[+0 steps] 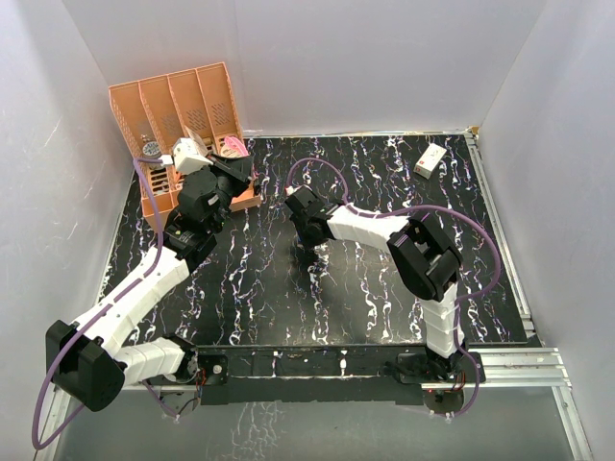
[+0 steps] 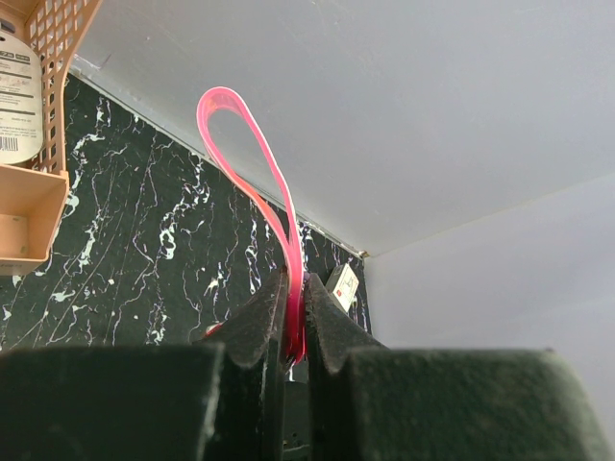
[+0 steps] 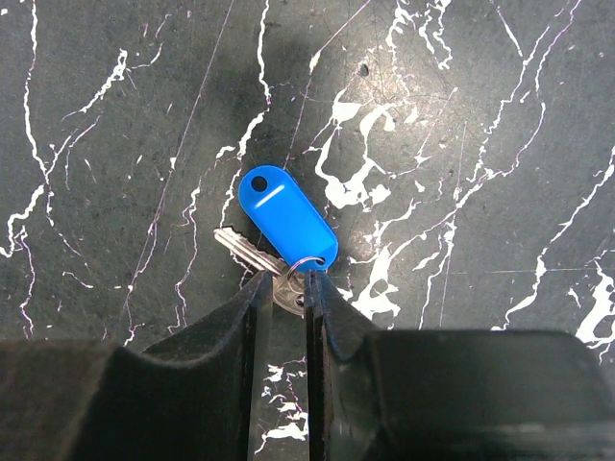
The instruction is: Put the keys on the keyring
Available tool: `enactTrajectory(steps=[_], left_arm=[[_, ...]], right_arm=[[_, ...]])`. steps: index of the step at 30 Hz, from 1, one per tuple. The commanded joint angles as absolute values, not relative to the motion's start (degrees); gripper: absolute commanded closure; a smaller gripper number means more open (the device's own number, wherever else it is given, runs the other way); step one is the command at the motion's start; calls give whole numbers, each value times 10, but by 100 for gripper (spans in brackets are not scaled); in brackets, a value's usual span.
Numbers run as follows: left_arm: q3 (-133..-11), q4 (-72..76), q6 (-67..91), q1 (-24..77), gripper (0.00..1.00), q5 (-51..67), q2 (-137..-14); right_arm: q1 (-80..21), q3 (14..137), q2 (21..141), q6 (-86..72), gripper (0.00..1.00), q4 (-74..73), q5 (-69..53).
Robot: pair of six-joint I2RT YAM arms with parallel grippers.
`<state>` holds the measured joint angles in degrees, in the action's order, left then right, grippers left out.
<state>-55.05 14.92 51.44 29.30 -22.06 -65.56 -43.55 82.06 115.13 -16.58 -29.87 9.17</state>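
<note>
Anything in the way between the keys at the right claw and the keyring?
Nothing visible. The left claw holds the keyring beside the orange organizer; only bare table lies between it and the right claw, closing on the keys.

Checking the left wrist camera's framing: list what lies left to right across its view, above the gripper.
orange rack → pink keyring loop → small white box

You're in a robot lab cell here: plain white walls box in your black marbled table, an aluminium rail fronts it, and purple cables trail off your left arm and right arm.
</note>
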Motion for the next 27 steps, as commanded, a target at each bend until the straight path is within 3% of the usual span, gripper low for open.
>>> enactTrajectory(steps=[1,8,21,27], left_arm=[[-550,150,512,288,100,-226,-638],[-549,150,513,288,100,-226,-638],[-552,151,512,288,100,-222,-640],[-553,153,513,288,100,-220,-643]], right_arm=[[-437,846,1157,-164,82,-285,105],[-437,846,1161,-165,83,-283,105],[-438,838,1145,-166,99,-278,127],[-438,832,1124,-157,100,-274,140]])
